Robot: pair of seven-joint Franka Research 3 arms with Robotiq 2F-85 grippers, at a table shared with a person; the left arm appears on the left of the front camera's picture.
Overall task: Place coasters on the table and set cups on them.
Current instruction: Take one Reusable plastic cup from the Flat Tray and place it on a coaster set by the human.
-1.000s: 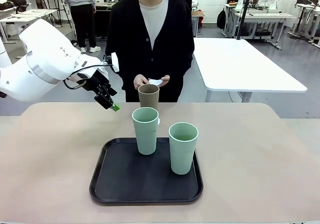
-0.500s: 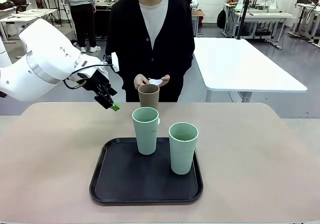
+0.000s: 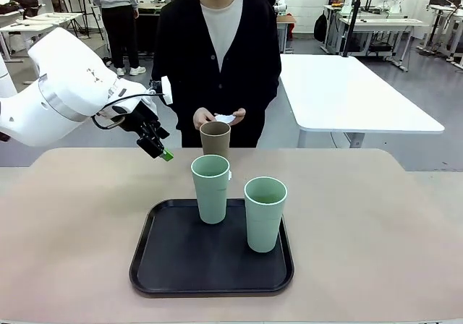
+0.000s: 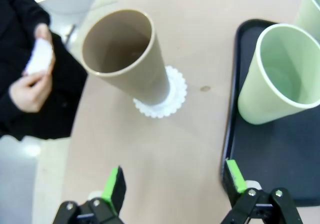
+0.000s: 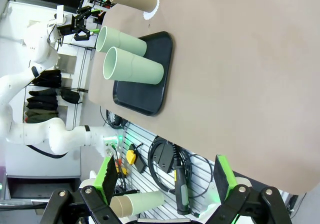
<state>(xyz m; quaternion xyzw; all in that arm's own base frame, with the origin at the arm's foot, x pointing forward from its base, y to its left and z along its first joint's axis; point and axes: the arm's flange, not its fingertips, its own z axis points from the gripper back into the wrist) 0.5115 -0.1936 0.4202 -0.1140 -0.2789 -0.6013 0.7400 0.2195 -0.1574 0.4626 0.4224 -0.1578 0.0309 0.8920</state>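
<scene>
While looking across from the robot's side: broad beige counter (image 3: 72, 215) in the foreground, white table (image 3: 347, 92) behind it on the right. At the far edge, a person in a black cardigan (image 3: 217, 56), with the person's hands (image 3: 205, 117) brought together at waist height and pinching a white disc (image 3: 226, 118); edge detail too small to tell.

Coming in from the left, the bulky white left arm (image 3: 65, 92), raised above the counter's far left part.

Near the middle of the counter, a black rounded tray (image 3: 181, 266). Standing upright on it, two mint cups: one toward the back left (image 3: 210, 190), one toward the front right (image 3: 265, 215), near each other but apart.

Beyond the tray, directly on the counter, a tan-brown cup (image 4: 125, 59), upright on a scalloped coaster (image 4: 172, 99) whose frilled rim pokes out around the base.

Left fingers (image 3: 155, 147) hanging in the air just left of the brown cup, spread wide, gripping nothing. Right fingers (image 5: 222, 176) likewise spread wide and empty, poised off the counter's edge, well apart from tray and cups.
</scene>
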